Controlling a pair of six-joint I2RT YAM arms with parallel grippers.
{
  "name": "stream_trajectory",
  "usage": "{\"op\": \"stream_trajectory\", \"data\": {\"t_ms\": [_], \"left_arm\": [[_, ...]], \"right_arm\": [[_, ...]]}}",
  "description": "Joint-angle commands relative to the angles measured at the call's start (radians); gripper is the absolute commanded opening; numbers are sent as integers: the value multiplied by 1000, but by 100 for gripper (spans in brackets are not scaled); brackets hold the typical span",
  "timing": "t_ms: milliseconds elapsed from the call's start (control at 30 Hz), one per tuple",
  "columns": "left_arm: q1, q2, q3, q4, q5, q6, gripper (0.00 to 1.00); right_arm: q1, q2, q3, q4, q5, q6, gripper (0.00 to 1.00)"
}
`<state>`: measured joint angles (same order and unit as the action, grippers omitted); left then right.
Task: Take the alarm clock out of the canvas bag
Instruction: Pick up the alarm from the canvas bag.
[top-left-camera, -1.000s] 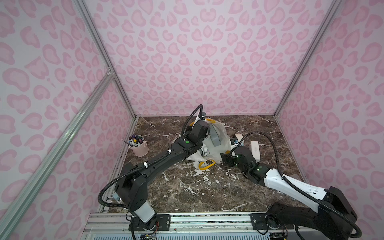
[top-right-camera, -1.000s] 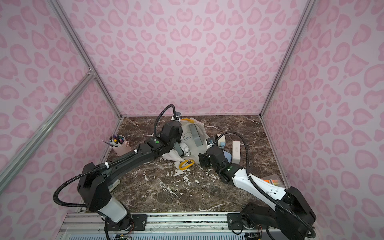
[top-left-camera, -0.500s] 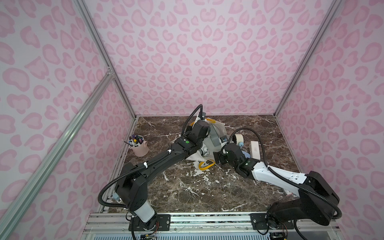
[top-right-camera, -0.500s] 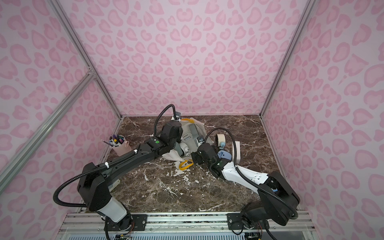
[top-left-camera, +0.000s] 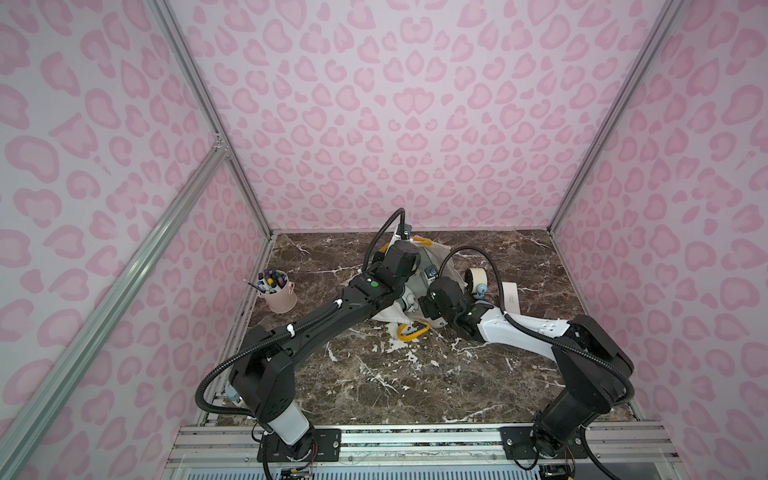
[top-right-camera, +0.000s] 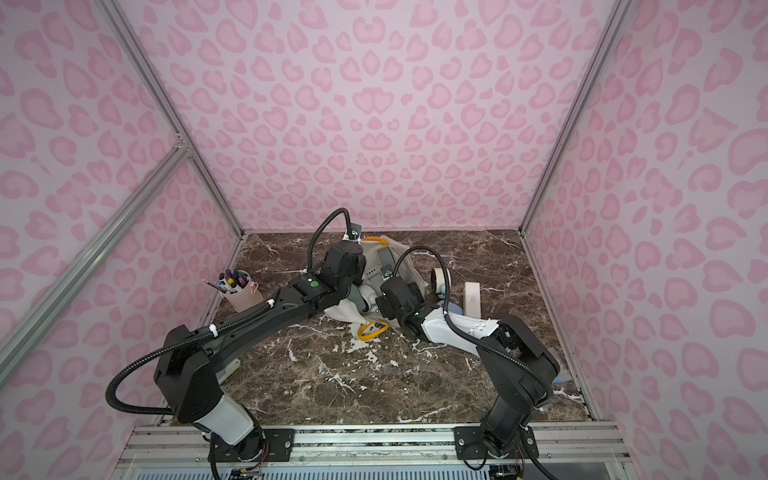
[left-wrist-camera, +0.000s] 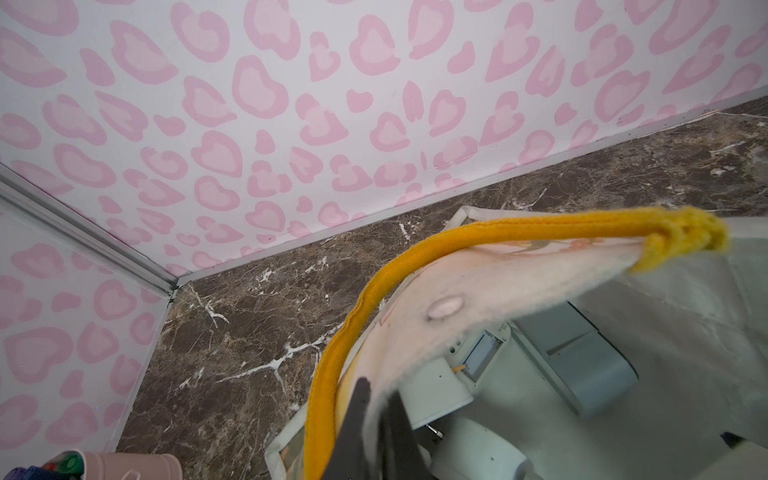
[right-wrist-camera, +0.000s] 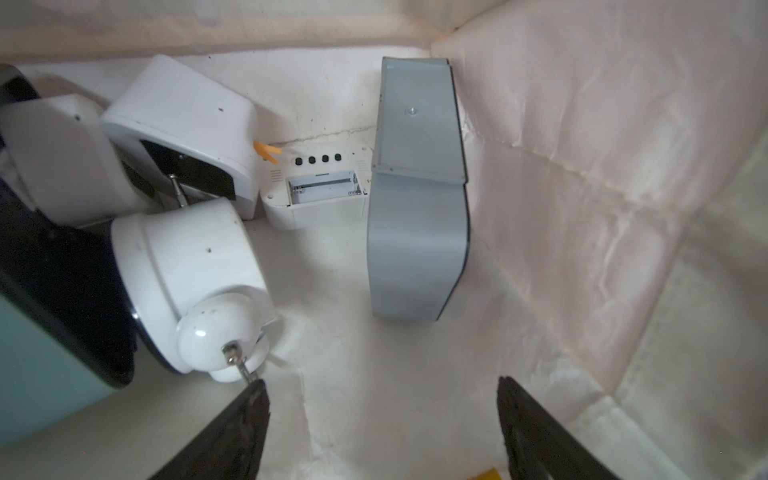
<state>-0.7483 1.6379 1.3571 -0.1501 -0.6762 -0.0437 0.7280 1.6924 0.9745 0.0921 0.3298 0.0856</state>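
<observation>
Clamping the left hand together on the rim of the canvas bag, beside a yellow handle. Holding the right hand inside the bag, fingers apart, one fingertip just beside the bell of the white alarm clock on the bag's floor. Seeing only a cut-off corner of a teal clock; losing most of the bag behind the left arm and right arm in both top views.

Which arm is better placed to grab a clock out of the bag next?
Right. The right gripper is open inside the canvas bag, with the white bell alarm clock just beside it. The left gripper is shut on the bag's rim, holding the mouth open, so it looks occupied.
</observation>
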Motion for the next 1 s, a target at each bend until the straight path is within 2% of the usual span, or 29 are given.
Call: {"op": "stream_trajectory", "data": {"t_ms": [0,967], "left_arm": [[0,-8,11,15,18,-12,3],[0,-26,-6,22,103,2,3]], "right_arm": [[-14,39,19,26,46,-25,86],[-84,241,206,-14,1,-107,83]]}}
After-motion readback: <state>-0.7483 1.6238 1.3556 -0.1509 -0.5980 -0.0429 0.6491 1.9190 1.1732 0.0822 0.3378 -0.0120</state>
